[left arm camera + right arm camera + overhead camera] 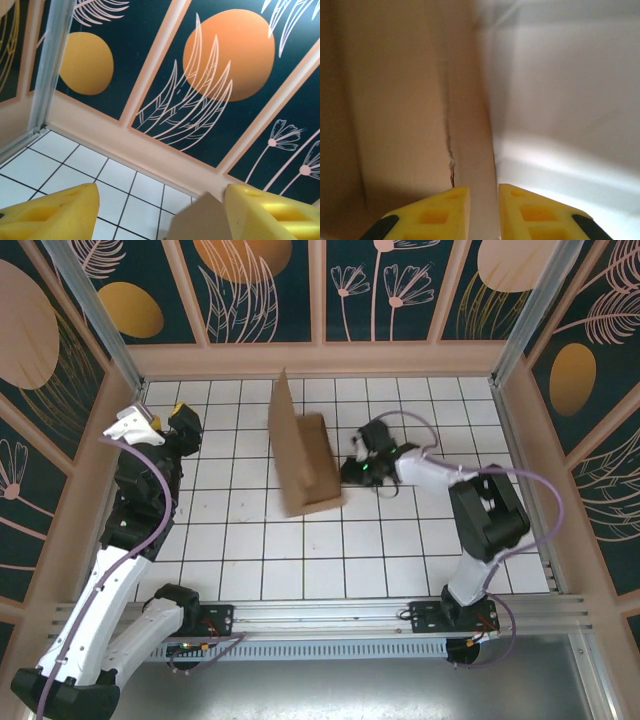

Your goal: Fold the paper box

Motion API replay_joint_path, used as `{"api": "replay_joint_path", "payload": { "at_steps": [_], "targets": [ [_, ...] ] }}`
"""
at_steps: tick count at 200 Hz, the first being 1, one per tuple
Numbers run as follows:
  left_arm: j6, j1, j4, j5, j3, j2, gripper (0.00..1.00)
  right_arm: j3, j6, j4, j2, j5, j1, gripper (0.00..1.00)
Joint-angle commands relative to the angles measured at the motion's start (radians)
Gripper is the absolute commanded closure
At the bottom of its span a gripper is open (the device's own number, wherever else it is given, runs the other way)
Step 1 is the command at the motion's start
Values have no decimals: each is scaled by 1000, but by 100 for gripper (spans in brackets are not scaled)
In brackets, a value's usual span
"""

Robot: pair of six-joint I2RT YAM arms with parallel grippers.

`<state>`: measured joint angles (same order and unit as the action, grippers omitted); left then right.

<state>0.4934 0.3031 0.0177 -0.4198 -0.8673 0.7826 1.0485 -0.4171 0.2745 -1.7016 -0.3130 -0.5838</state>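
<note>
- At my right gripper's [484,212] tips, the yellow fingers [437,212] stand only a narrow gap apart, and a cardboard edge runs down into that gap. I cannot tell whether I am pinching it or merely straddling it.
- Just beyond is the paper box [305,465], sitting mid-surface [400,550] with one panel raised upright. Its long axis runs roughly from near to far.
- So the box lies directly to the left of this gripper, at its right-hand edge. I judge the coming fold to be a push or pull across that axis.
- Far off on the box's other side, my left gripper [161,200] hovers wide open and empty, well apart from the cardboard. My right arm is plainly the nearer.
</note>
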Motion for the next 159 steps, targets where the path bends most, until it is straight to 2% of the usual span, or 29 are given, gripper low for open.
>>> {"api": "replay_joint_path", "payload": {
  "at_steps": [1, 27, 50, 67, 80, 108, 134, 159],
  "targets": [
    [-15, 6, 10, -33, 15, 8, 33, -9, -8, -61, 106, -16, -11, 70],
    [-10, 11, 6, -12, 16, 30, 33, 80, 121, -60, 75, 175, 16, 48],
    [-16, 13, 4, -12, 32, 28, 33, 204, 284, -97, -40, 313, 13, 38],
    [-16, 13, -1, -9, 55, 23, 33, 327, 393, -93, -154, 310, 10, 31],
    [-16, 12, 5, -11, 60, 26, 33, 420, 436, -68, -233, 225, 9, 27],
    [-22, 12, 5, -23, 76, 20, 32, 521, 455, -26, -357, 112, -3, 26],
    [-23, 12, -13, -20, 97, 12, 32, 533, 492, -9, -418, 174, -40, 29],
    [-21, 12, -36, -11, 115, 3, 32, 544, 509, 24, -460, 212, -52, 39]
  ]
}}
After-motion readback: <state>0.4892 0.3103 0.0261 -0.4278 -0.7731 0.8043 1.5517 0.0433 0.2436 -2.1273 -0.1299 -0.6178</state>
